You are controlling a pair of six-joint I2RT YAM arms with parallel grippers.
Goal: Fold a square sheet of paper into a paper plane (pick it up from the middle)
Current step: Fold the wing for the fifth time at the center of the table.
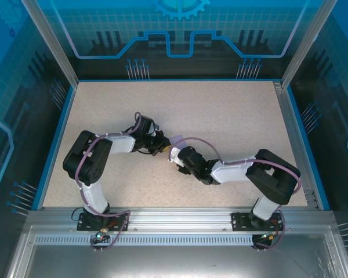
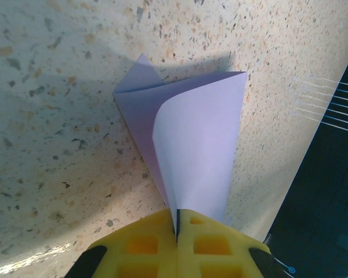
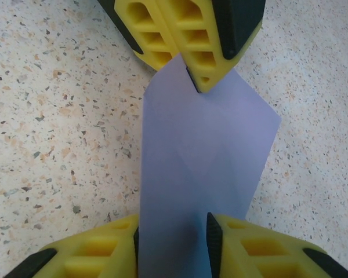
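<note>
Paper plane (image 3: 203,156), plain lavender, tip inside closed left gripper (image 2: 177,225), far end within part-open right gripper (image 3: 174,238)

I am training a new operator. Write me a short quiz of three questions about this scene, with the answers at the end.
1. True or false: the left claw is shut on the lavender paper.
2. What colour are the fingers of both claws? A) yellow B) red C) green
3. Fill in: in the right wrist view, the paper lies ___ the two fingers of the right claw.
Key: 1 true; 2 A; 3 between.
</note>
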